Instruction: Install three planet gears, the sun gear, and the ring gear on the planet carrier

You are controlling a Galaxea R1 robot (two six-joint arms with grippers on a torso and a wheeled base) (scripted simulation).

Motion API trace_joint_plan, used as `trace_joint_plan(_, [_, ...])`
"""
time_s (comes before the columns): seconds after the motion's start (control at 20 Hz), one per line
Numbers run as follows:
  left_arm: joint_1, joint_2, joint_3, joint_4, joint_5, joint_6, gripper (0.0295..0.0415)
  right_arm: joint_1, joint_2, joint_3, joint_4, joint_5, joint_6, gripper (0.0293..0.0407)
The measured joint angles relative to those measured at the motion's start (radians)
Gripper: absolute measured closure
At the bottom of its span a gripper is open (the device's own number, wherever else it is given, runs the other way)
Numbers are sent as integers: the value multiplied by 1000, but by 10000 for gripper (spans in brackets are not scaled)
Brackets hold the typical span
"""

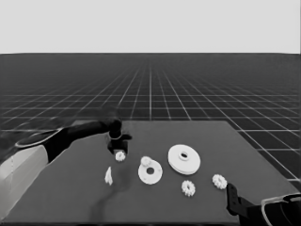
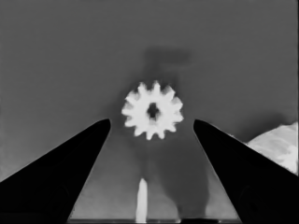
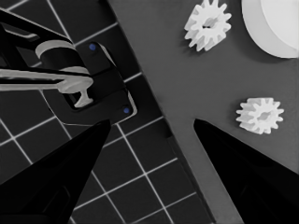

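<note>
Dark tabletop (image 1: 70, 188) is stretching toward a gridded floor under a pale band at the horizon. Near its middle, the smaller round part (image 1: 150, 172) is lying with one gear (image 1: 146, 161) sitting on its far-left rim; the larger round part (image 1: 184, 158) is resting just to its right. Left of the smaller round part, the left gripper (image 1: 118, 149) is hovering over a planet gear (image 1: 120, 156), its fingers spread apart. The left wrist view is showing that gear (image 2: 152, 116) lying flat between the open fingertips, touching neither. A thin white piece (image 1: 108, 176) is lying nearer the front, left of the smaller round part. Two more gears (image 1: 188, 188) (image 1: 219, 181) are lying to its front right. The right gripper (image 1: 231, 197) is waiting at the table's front right corner, fingers apart; its wrist view is showing the table's edge and dark machinery (image 3: 88, 84) beyond.
</note>
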Motion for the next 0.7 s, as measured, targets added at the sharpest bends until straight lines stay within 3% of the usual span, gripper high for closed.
trace_joint_plan(0.15, [48, 29, -69, 26, -40, 33, 326, 0, 0, 0, 0, 0, 0, 315])
trace_joint_plan(0.4, [55, 36, -86, 29, -48, 41, 325, 0, 0, 0, 0, 0, 0, 315])
trace_joint_plan(0.5, [55, 35, -88, 30, -49, 42, 393, 0, 0, 0, 0, 0, 0, 315])
trace_joint_plan(0.55, [55, 35, -89, 30, -49, 42, 399, 0, 0, 0, 0, 0, 0, 315])
trace_joint_plan(0.7, [55, 35, -89, 31, -49, 42, 398, 0, 0, 0, 0, 0, 0, 315])
